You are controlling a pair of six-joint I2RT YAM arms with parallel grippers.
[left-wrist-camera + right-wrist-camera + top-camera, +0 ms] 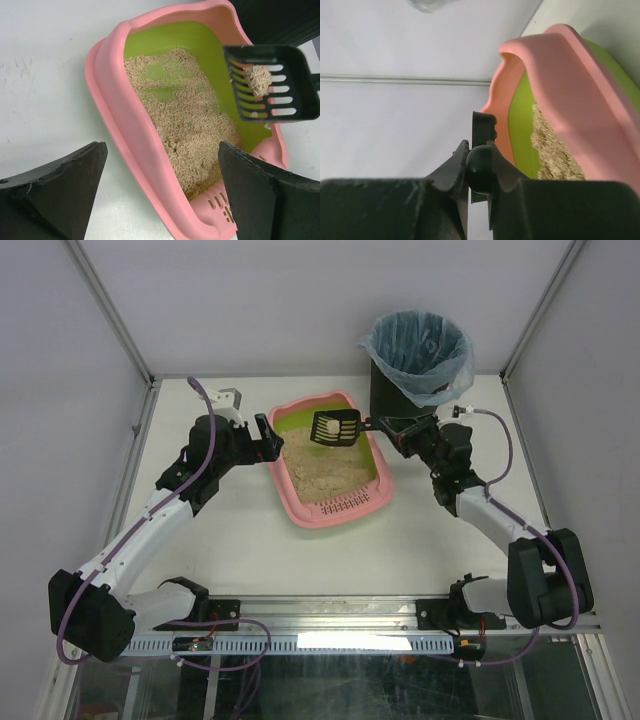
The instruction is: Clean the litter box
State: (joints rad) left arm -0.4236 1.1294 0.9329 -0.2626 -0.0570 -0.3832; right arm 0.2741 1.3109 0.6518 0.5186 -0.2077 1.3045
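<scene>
The litter box [283, 480] [115, 100] [555, 75] sits on the white table [230, 530] between the two arms. It lies at a slant, with its slotted grille end toward the arm bases. Beige litter [320, 470] [190, 120] is piled mostly in the middle and near part of the box, and the green floor shows bare at the far end.

The left gripper [265, 435] [161, 150] stands wide open and holds nothing. It is just beside the far left corner of the box, and whether a finger touches the rim cannot be told. In the left wrist view its two dark fingers [65, 190] frame the box from either side.

The right gripper [400, 428] [479, 165] is closed on the handle of a black scoop [335, 428] [270, 85] [484, 125]. The scoop hangs roughly level above the far end of the box, clear of the litter. A pale clump [337, 427] [257, 79] lies on its slotted blade.

A black bin [395, 390] lined with a blue bag [415, 345] stands at the far right, just behind the right gripper and near the box's far right corner
</scene>
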